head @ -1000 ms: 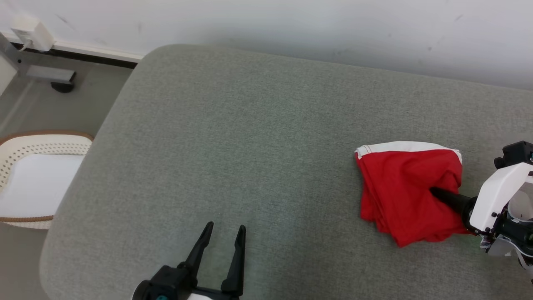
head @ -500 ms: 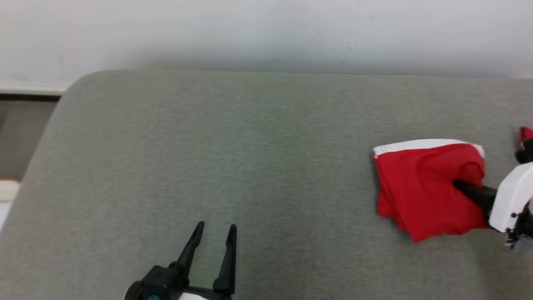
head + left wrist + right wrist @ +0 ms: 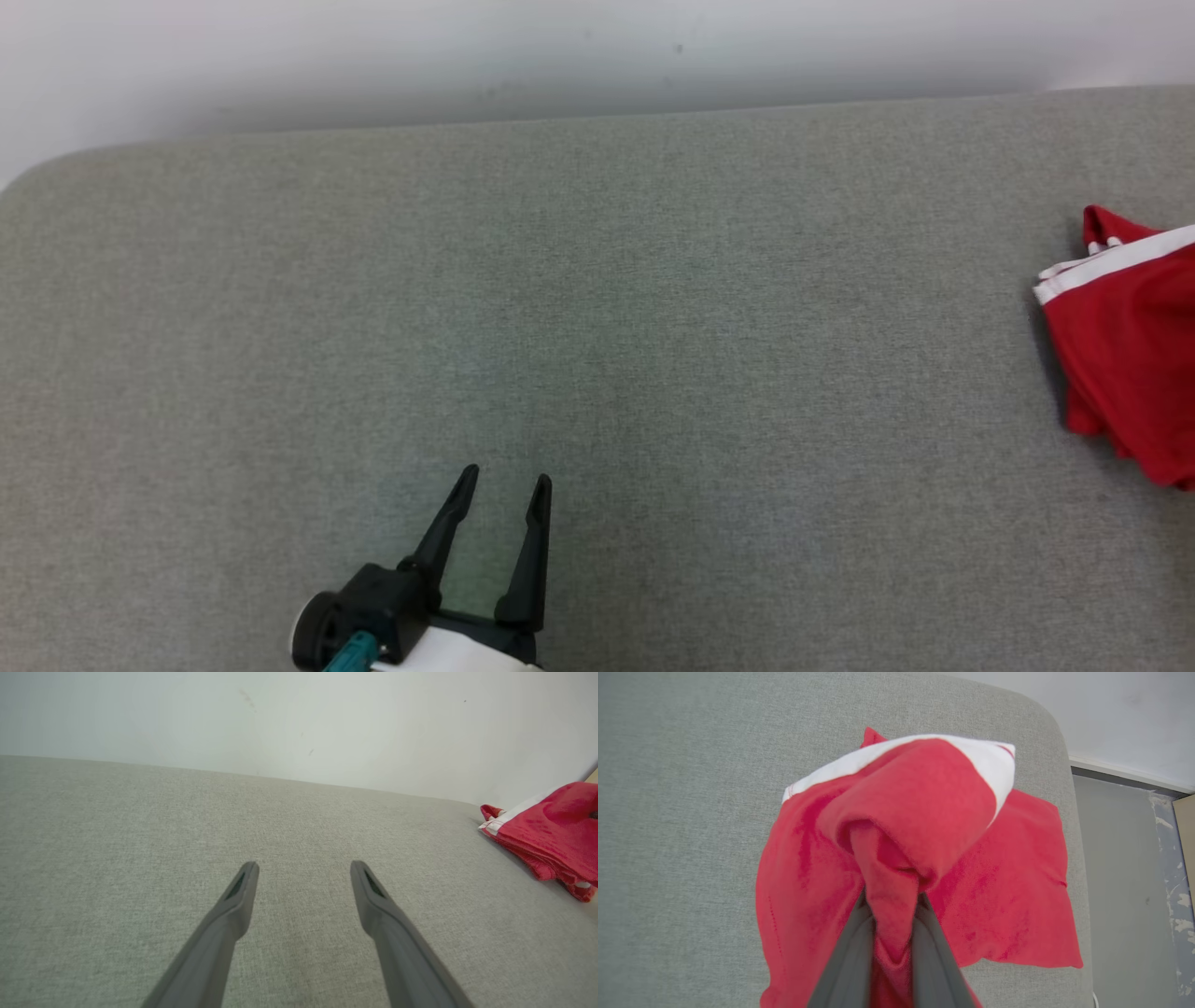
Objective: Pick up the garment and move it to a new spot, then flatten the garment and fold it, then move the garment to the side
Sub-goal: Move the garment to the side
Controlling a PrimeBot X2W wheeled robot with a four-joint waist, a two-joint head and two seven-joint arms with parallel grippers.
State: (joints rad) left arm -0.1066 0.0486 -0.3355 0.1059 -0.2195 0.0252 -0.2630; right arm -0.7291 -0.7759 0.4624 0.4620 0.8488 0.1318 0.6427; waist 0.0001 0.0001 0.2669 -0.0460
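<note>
The garment [image 3: 1130, 355] is red with a white band, bunched at the right edge of the head view on the grey cushion [image 3: 597, 308]. Seen from the right wrist, my right gripper [image 3: 892, 905] is shut on a fold of the garment [image 3: 915, 826], whose cloth drapes over and around its fingers [image 3: 850, 956] near the cushion's rounded corner. My left gripper [image 3: 499, 485] stands open at the lower middle of the head view, nothing between its fingers. From the left wrist, the left gripper [image 3: 303, 870] hovers over bare cushion with the garment [image 3: 551, 830] far to its right.
A pale wall [image 3: 467, 47] runs along the cushion's far edge. In the right wrist view the cushion's edge [image 3: 1064, 788] drops to a grey floor [image 3: 1125, 882] with a baseboard [image 3: 1125, 772]. Wide bare cushion lies between my left gripper and the garment.
The head camera has swung, so the cushion's left edge and the basket have left the picture. The garment now sits at the right border and the right gripper has slid out of the head view.
</note>
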